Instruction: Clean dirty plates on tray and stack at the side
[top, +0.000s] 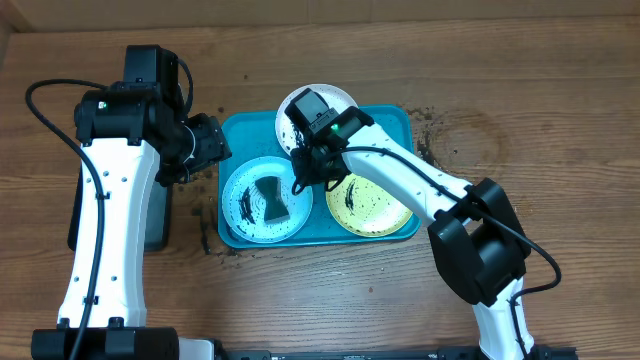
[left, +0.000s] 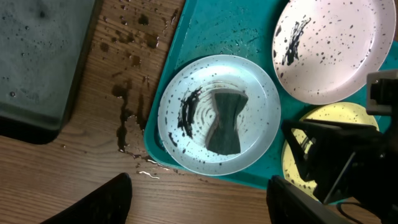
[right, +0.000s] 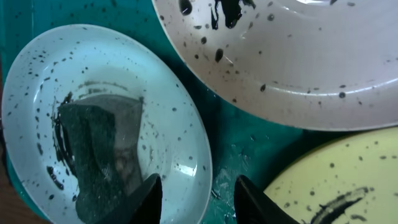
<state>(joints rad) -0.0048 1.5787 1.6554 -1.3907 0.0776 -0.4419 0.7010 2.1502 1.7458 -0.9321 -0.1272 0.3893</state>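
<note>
The turquoise tray (top: 398, 122) holds three speckled plates. The light blue plate (top: 240, 205) lies at its left with a dark sponge (top: 270, 197) on it. The yellow-green plate (top: 375, 208) lies at the right, and the white plate (top: 335, 100) leans over the far rim. My right gripper (top: 303, 180) is open and empty. In the right wrist view its fingers (right: 198, 198) straddle the right rim of the light blue plate (right: 93, 62), beside the sponge (right: 99, 155). My left gripper (left: 199, 205) is open and empty over bare wood, near the tray's left edge (left: 211, 25).
A smaller black tray (top: 155, 215) sits left of the turquoise one, under the left arm. Dark specks and wet streaks (left: 124, 93) lie on the wood between the two trays. More specks (top: 430, 130) lie right of the tray.
</note>
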